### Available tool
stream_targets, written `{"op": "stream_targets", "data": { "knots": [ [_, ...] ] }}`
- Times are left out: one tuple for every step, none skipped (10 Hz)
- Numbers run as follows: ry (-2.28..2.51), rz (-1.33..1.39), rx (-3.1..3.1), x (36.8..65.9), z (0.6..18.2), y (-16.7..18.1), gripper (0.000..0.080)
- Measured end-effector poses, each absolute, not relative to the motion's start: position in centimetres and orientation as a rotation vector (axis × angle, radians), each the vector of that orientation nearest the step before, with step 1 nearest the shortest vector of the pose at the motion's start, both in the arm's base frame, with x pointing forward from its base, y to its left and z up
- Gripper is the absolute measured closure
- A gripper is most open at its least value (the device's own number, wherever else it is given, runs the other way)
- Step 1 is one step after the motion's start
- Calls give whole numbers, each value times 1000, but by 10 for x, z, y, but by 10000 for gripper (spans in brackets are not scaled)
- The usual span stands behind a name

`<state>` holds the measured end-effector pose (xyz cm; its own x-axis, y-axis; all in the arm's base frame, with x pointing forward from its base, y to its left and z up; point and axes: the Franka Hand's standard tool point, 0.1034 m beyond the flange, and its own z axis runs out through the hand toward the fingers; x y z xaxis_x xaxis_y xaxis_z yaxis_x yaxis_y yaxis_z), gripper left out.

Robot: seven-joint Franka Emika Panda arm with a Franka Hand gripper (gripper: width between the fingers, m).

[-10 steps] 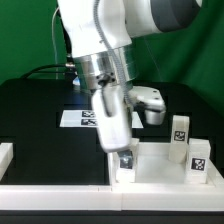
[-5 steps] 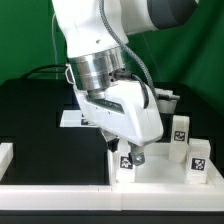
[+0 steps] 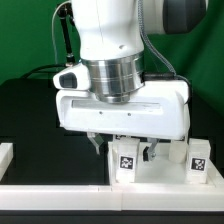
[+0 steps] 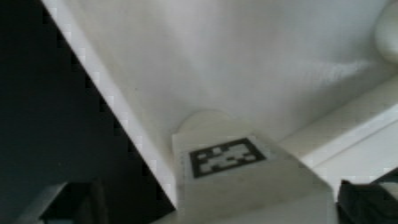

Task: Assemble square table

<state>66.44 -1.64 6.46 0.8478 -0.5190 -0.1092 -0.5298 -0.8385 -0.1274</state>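
Observation:
The square table's white slab [image 3: 155,177] lies at the exterior view's lower right, and it fills much of the wrist view [image 4: 214,60]. A white tag-marked leg block [image 3: 127,162] stands upright on it. My gripper [image 3: 122,150] is open and hangs over this leg, with one finger [image 3: 96,147] on each side and a gap showing. In the wrist view the leg [image 4: 231,160] sits between my dark fingertips [image 4: 71,205], and my gripper [image 4: 217,206] does not touch it. A second leg block [image 3: 200,158] stands further to the exterior view's right.
A long white border bar [image 3: 60,190] runs along the front edge. Another white bar end [image 3: 5,156] sits at the exterior view's left. The black table top [image 3: 40,130] stretches left of the slab. My wide hand hides what lies behind it.
My hand has turned about its axis and now faces the exterior view broadside. Its fingers have come to stand on either side of the upright leg. The legs and slab have not moved.

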Motion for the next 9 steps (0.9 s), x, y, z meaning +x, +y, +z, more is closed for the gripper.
{"op": "stream_targets", "data": {
  "knots": [
    [840,107,-2866,664,64,-17,277],
    [894,112,-2851,664,64,-17,416],
    [1036,123,-2806,664,64,-16,515],
    [1142,132,-2767,664,64,-16,515],
    [1238,139,-2729,664,64,-16,514],
    [1280,143,-2711,664,64,-16,514],
    [1493,152,-2606,665,64,-16,514],
    [1699,143,-2475,668,64,-16,514],
    [1913,145,-2284,668,64,-15,514]
  ]
}}
